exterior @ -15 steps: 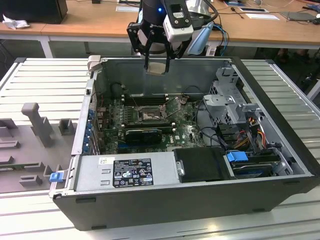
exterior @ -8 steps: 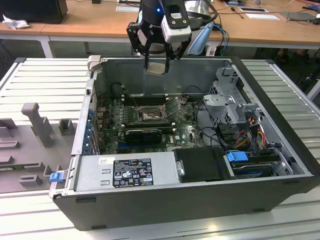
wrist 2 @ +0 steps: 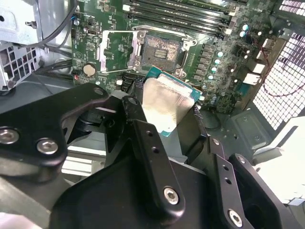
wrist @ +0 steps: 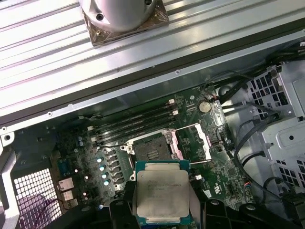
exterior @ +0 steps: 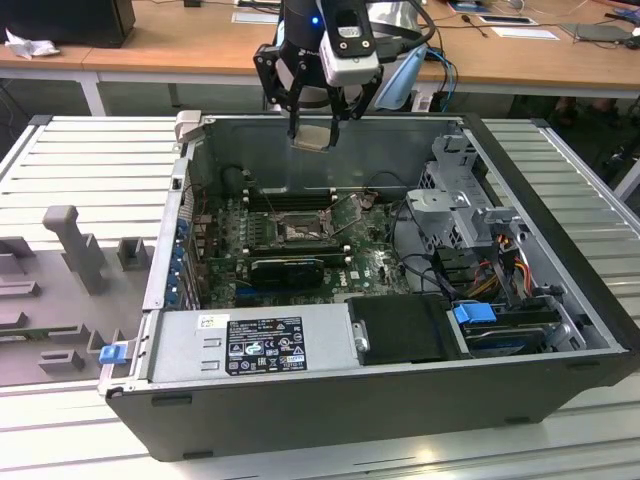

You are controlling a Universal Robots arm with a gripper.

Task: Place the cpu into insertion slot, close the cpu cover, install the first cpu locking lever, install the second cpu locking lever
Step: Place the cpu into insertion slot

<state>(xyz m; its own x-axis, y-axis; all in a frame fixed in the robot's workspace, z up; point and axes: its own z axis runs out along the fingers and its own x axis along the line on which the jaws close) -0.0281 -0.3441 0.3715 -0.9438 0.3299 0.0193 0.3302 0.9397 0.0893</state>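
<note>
1. Looks: the cpu (wrist 2: 164, 102) is a small flat square. Its pale silver-grey metal face is dulled in patches and sits on a thin board whose teal-green rim shows in both wrist views (wrist: 162, 195).
2. Grip: the gripper (wrist 2: 167, 112) is closed onto the chip. Its black fingers (wrist 2: 143, 138) press two opposite edges, one on each side, and the metal face lies bare between them.
3. Place: in the exterior view the gripper (exterior: 313, 130) hangs over the far wall of the open computer case (exterior: 560, 330). The cpu (exterior: 312, 137) sits at its fingertips, above the case rim and touching nothing but the fingers.
4. Socket: the insertion slot (wrist 2: 162, 50) is a dark-framed square on the green motherboard (exterior: 370, 260), with its greyish pin field uncovered. It lies below the chip and nearer than it, well apart. Long black memory slots (exterior: 290, 200) run along the socket's far side.
5. Cover: the cpu cover (wrist: 193, 140), a thin silver frame with a cut-out centre, stands open just beside the slot (wrist: 152, 148). It is on the side of the round coin cell (wrist: 205, 106). Whether it is upright or laid flat I cannot tell.
</note>
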